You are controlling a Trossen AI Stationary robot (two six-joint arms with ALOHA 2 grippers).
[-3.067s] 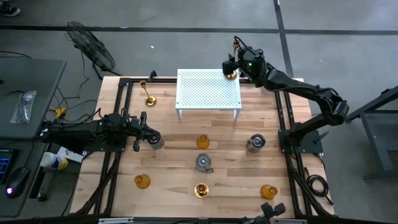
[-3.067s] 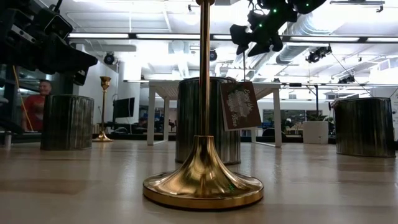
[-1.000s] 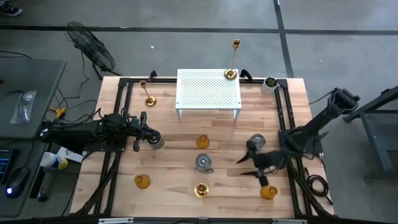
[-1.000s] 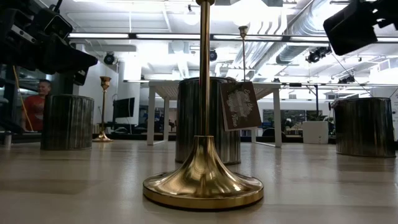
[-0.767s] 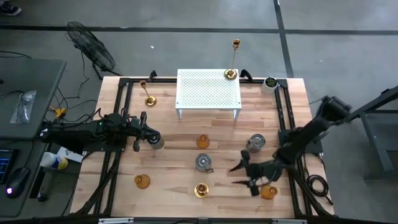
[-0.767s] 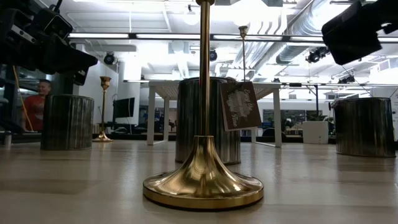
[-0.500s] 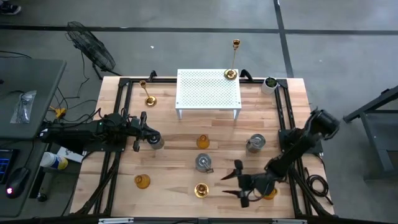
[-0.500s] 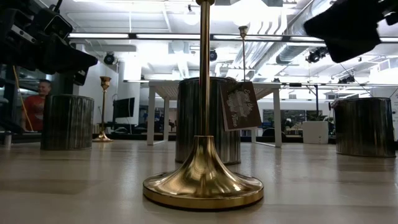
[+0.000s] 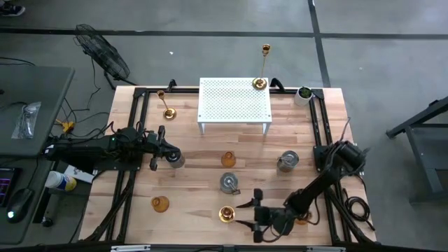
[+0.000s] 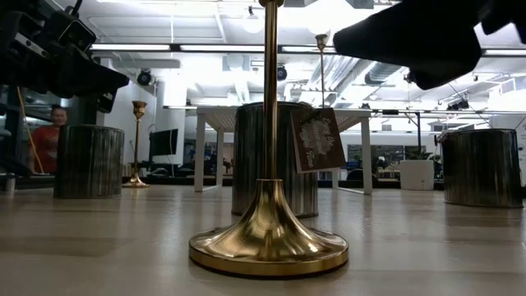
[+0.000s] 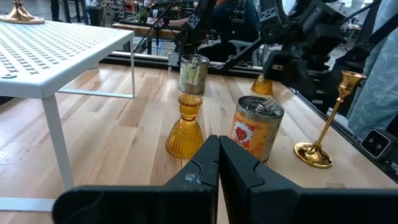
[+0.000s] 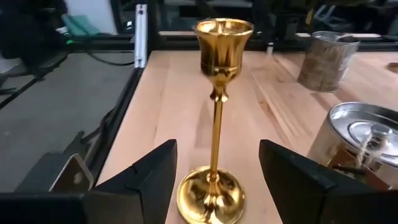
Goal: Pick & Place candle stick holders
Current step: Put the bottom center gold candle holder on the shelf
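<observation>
Three gold sticks (image 9: 226, 213), three silver jars (image 9: 229, 183) and three amber glasses (image 9: 160, 204) stand as the right gripper (image 9: 246, 213) gapes wide beside one stick; left gripper (image 9: 162, 146) pinched closed.

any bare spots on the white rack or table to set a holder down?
White rack: bare except the gold stick at its back right corner. Table: bare strip between rack and middle row. Crowded at the front, where the right gripper approaches another gold stick.
</observation>
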